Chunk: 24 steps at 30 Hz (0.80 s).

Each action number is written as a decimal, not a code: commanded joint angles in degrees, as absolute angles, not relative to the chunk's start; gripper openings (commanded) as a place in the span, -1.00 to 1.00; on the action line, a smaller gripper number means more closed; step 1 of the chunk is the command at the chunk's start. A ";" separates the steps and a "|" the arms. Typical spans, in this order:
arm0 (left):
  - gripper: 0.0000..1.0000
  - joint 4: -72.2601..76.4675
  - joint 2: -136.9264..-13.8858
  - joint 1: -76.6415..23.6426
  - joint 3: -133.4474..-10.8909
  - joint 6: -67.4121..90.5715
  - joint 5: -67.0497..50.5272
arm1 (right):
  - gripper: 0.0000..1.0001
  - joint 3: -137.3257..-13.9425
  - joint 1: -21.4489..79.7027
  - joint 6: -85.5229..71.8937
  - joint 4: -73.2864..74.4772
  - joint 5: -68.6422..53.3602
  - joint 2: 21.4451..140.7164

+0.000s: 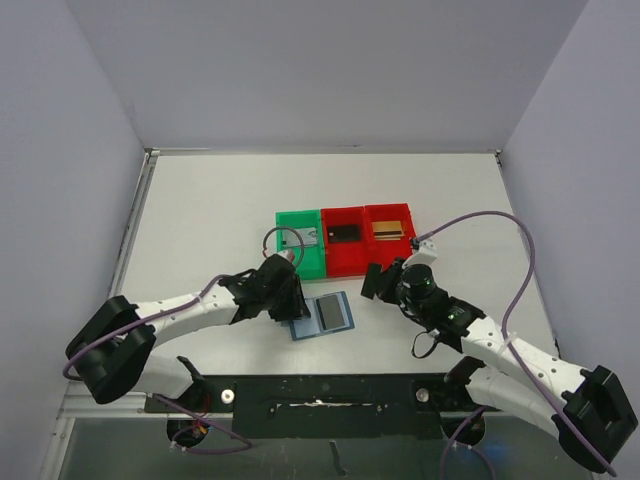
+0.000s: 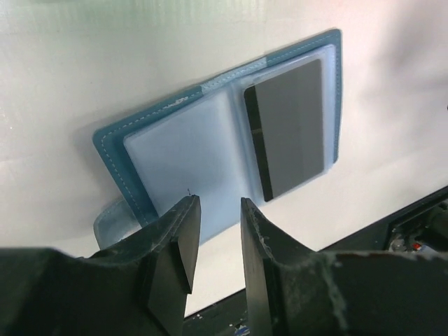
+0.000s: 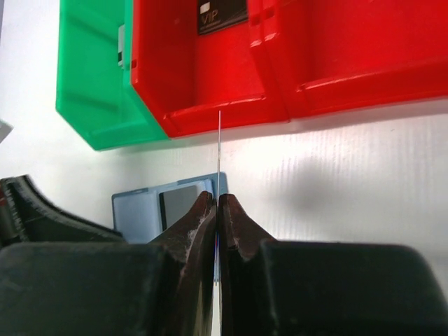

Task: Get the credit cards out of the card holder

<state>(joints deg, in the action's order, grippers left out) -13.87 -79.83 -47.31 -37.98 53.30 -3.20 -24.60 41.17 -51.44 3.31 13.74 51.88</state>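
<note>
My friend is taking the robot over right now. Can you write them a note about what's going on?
Left claw: open, empty, over the card holder's near edge.
Right claw: shut on a thin card, seen edge-on, in front of the middle red bin.
Card holder: open flat on the table, one dark card in a pocket.
Done: one card each in the green bin and both red bins.
Left: drop off the held card, then pull out the dark one.
</note>
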 commanded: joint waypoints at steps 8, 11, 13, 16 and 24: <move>-0.35 -21.14 -71.89 -47.01 -44.11 50.93 2.08 | -1.00 -30.07 32.69 -41.03 5.27 11.46 47.18; -0.29 -25.73 -69.26 -45.65 -45.54 48.83 4.87 | -1.00 -30.36 32.27 -37.34 3.87 11.34 45.40; -0.23 -28.23 -67.21 -43.29 -46.33 46.98 5.11 | -1.00 -30.60 32.26 -33.88 2.04 11.10 45.05; -0.09 -32.29 -63.52 -36.99 -47.31 43.43 4.25 | -1.00 -31.68 32.32 -25.33 -1.92 8.44 46.82; 0.33 -38.83 -54.12 -16.38 -50.22 31.80 5.66 | -1.00 -41.28 37.65 8.70 -6.99 8.11 62.21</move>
